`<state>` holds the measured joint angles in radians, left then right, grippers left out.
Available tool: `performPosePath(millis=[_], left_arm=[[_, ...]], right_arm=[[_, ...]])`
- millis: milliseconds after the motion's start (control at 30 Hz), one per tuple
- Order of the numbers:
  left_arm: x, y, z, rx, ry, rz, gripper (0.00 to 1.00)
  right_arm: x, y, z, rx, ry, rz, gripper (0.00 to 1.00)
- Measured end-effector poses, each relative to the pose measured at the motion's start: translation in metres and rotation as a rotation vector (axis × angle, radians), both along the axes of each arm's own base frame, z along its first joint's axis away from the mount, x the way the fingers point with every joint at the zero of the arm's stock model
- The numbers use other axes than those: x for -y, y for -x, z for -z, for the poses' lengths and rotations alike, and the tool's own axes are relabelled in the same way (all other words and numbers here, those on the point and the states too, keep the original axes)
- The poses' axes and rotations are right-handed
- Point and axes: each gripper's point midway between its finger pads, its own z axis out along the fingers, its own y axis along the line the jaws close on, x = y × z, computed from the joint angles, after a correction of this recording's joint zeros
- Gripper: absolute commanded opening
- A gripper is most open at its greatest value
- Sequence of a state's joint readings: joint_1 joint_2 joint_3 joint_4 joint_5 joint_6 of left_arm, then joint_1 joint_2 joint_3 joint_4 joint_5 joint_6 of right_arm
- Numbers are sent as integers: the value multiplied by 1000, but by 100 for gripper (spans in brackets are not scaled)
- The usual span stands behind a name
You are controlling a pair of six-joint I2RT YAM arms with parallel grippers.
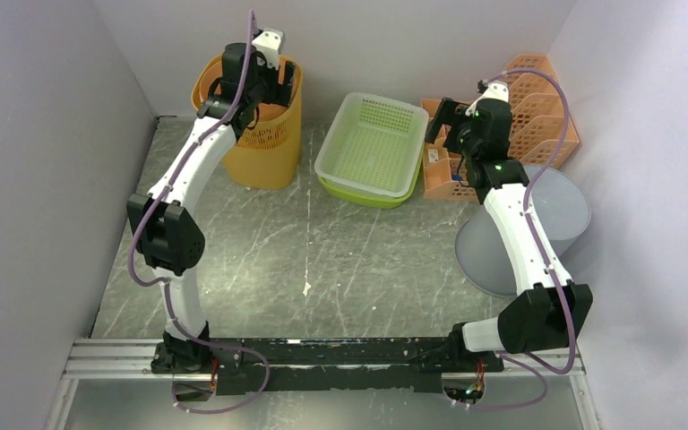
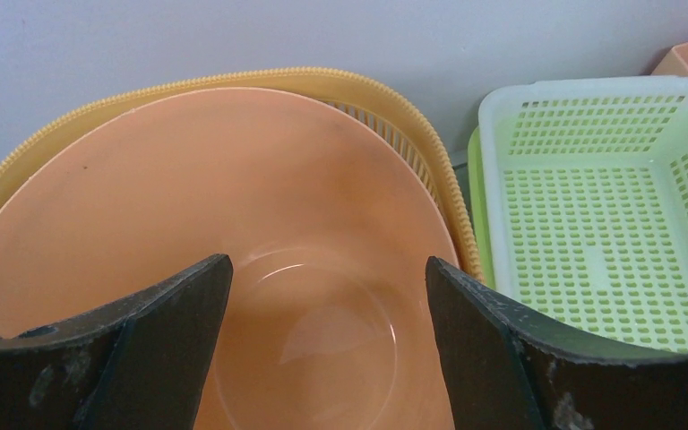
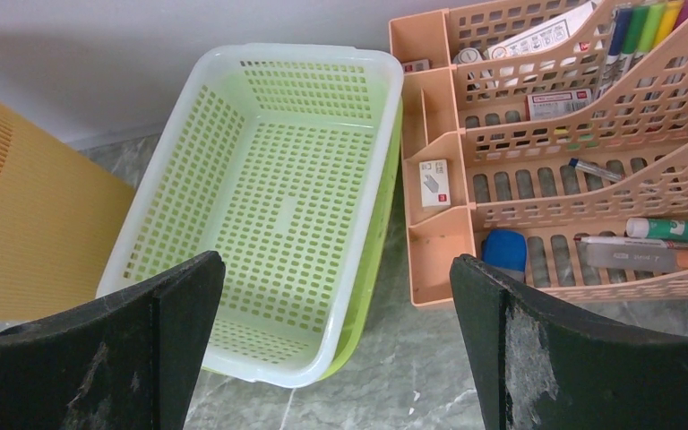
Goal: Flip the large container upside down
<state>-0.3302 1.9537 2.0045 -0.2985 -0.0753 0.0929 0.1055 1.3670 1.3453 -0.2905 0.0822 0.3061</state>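
Observation:
A tall orange mesh container [image 1: 269,148] stands at the back left, with a smooth peach bucket [image 2: 233,206] nested inside it. My left gripper [image 1: 264,90] hovers over its mouth. In the left wrist view that gripper [image 2: 329,262] is open, its fingers spread above the bucket's bottom and touching nothing. My right gripper [image 1: 443,121] hangs at the back right. In the right wrist view it [image 3: 338,260] is open and empty, above the table between the green basket [image 3: 269,197] and the organiser [image 3: 573,152].
A pale green mesh basket [image 1: 372,143], stacked in a darker green one, sits at the back centre. A peach desk organiser [image 1: 528,116] holding pens and stationery fills the back right corner. A grey tub [image 1: 564,210] stands at the right, partly under the right arm. Walls close in on three sides.

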Motion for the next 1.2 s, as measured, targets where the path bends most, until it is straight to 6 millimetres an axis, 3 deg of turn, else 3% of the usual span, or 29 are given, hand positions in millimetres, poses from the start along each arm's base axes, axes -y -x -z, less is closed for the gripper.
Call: performPosePath(millis=[233, 400, 467, 700, 900, 1067, 1200], left_arm=[[-11, -10, -10, 19, 135, -26, 91], [-6, -15, -15, 15, 247, -19, 88], [-1, -19, -11, 1, 290, -18, 87], [15, -33, 31, -100, 391, -32, 87], [25, -48, 28, -95, 437, -34, 87], [34, -43, 28, -104, 452, -28, 88], [24, -30, 44, -159, 411, -80, 90]], right_arm=[[1, -3, 6, -14, 8, 6, 100], [3, -5, 11, -25, 15, 16, 100], [3, -6, 13, -30, 16, 17, 100], [5, -12, 27, -63, 27, 29, 100], [7, -13, 29, -66, 36, 36, 100], [8, -13, 30, -68, 42, 40, 100], [8, -14, 30, -69, 41, 40, 100]])
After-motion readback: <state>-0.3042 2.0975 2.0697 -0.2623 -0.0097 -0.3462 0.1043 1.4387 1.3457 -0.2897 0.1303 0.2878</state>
